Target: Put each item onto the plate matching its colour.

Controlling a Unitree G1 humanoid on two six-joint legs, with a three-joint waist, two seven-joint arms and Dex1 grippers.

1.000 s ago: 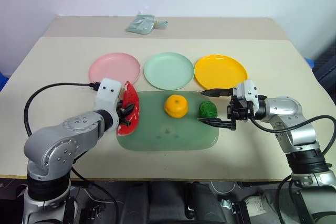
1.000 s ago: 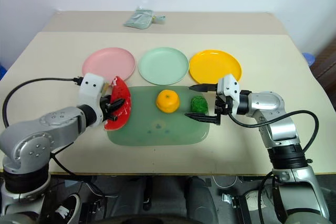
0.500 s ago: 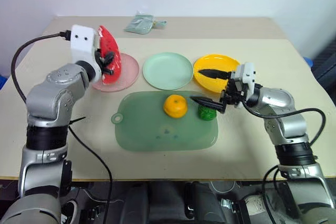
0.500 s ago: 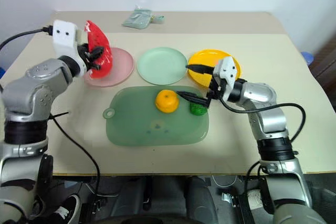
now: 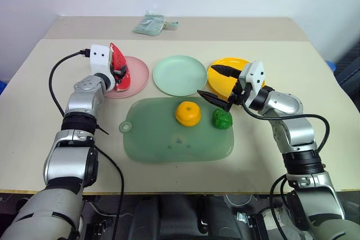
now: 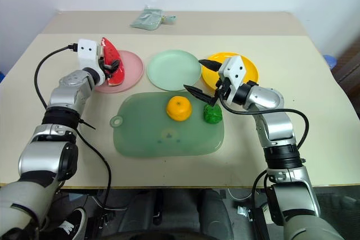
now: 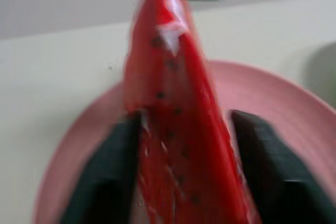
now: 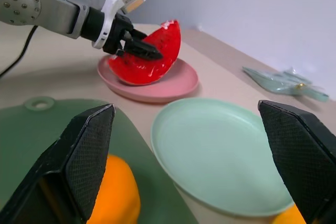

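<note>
Between left end effector fingers: watermelon wedge

Red watermelon wedge stands on edge on the pink plate. Mint plate sits next to the pink one, yellow plate beyond it. Orange lies just in front of the mint plate, bumpy green lump in front of the yellow one.

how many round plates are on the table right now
3, in a row behind the green mat: the pink plate on the left under the watermelon wedge, the mint plate in the middle, the yellow plate on the right, partly hidden by the right gripper.
</note>
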